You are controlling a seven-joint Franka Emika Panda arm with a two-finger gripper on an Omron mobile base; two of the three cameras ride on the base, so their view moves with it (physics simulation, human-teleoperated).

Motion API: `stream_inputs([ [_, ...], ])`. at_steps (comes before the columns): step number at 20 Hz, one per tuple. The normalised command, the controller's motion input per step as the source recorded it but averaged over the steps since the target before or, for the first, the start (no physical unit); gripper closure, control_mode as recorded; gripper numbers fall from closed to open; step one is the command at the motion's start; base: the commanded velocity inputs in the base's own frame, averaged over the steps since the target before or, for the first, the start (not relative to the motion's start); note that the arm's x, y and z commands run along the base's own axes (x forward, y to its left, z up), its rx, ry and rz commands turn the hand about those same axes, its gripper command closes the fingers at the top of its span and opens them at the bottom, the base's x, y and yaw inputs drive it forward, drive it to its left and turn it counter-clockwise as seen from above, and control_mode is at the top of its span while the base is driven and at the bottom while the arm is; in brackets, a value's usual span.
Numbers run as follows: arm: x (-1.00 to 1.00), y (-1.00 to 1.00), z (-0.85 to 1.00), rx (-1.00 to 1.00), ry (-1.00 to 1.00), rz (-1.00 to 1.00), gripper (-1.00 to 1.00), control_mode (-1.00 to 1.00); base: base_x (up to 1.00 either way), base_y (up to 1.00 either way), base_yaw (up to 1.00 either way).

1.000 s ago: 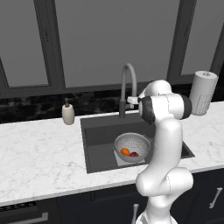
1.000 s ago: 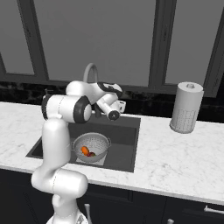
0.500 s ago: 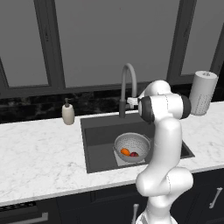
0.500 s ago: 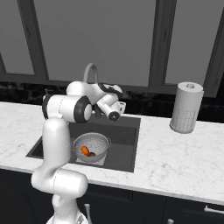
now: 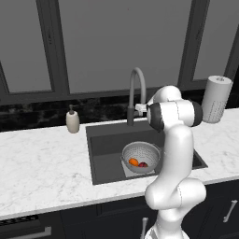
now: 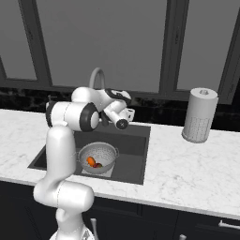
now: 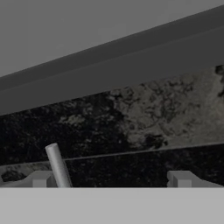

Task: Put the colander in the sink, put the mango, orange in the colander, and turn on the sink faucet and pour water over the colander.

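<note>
silvery-grey perforated metal colander (image 5: 140,157) is seen sitting low in the dark grey recessed sink (image 5: 105,147), with the small bright orange fruit (image 5: 133,162) and the dark red mango (image 5: 143,165) lying inside it, touching each other. fruit placement is judged done; the tap step is left.

tall grey gooseneck sink faucet (image 5: 135,95) is planted at the back edge of the basin, its spout arching forward over the sink. the two-finger gripper (image 6: 127,114) is held up behind the basin, just beside the faucet's base on its right side, pointed toward the black speckled backsplash (image 7: 131,113). fingers (image 7: 181,179) are spread wide and nothing is held between them.

in the hand view a thin grey rod (image 7: 57,165), judged to be the faucet's lever, is seen standing roughly upright just inside the left fingertip, well off the middle of the gap. the next move is judged to turn on this offset: the lever lies between the fingers, close to the left one, so a sideways push or shift toward it is called for. whether contact is already made cannot be told.
</note>
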Motion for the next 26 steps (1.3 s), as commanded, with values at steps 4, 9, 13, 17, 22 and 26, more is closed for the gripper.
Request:
stream_inputs([
  [4,0.02,0.00,0.00,0.00,0.00,0.00,-1.00,-1.00,0.00,0.00,0.00],
  [9,0.00,0.00,0.00,0.00,0.00,0.00,-1.00,-1.00,0.00,0.00,0.00],
  [13,0.00,-0.23,0.00,0.00,0.00,0.00,-1.00,-1.00,0.00,0.00,0.00],
  [17,0.00,-0.40,0.00,0.00,0.00,0.00,-1.00,-1.00,0.00,0.00,0.00],
  [22,0.00,-0.47,0.00,0.00,0.00,0.00,-1.00,-1.00,0.00,0.00,0.00],
  [26,0.00,-0.67,0.00,0.00,0.00,0.00,-1.00,-1.00,0.00,0.00,0.00],
])
